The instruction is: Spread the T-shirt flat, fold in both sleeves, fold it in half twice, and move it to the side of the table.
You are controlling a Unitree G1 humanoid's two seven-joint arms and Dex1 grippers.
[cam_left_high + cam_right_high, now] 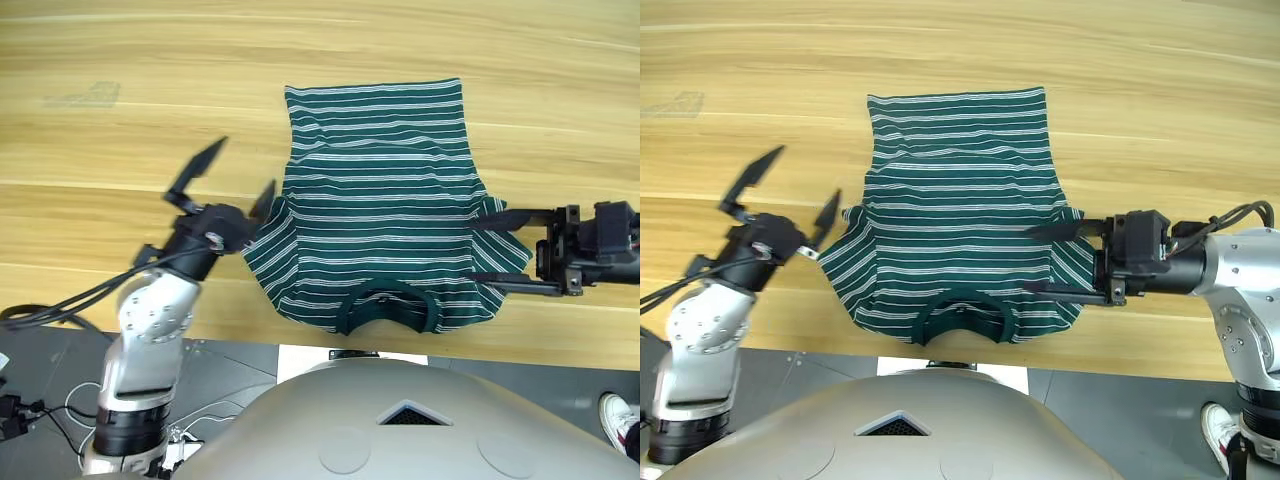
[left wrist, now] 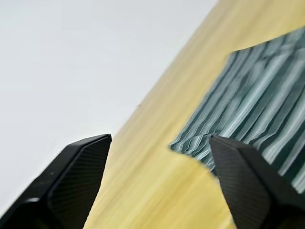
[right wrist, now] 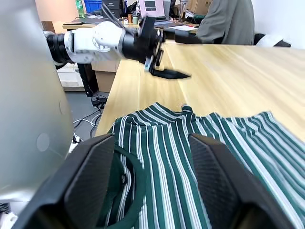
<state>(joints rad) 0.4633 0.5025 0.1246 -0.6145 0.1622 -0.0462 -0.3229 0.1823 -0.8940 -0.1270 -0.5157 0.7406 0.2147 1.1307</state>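
collar (image 1: 388, 305): nearest part of the T-shirt, dark green band, lying at the near edge of the desk
T-shirt (image 1: 380, 210): dark green with white stripes, lying front up on the desk, neck toward the robot, hem far; one layer spread out, not folded in half
shoulders: wider than the body on both sides; whether the sleeves are tucked in is hard to tell
left pincer (image 1: 245, 168): released, fingers wide apart, nothing between them; raised and tilted, just beside the shirt's left shoulder edge, one fingertip near the fabric, contact unclear
right pincer (image 1: 1028, 260): released, both fingers pointing inward over the shirt's right shoulder area, one nearer the collar and one farther up; can't tell if they press on the cloth
shirt body: creases run across the middle, bunched a bit between the two pincers
hem (image 1: 372, 90): far end, fairly straight, flat on the wood
desk (image 1: 120, 200): light wood planks, shirt sits around the middle of its near half
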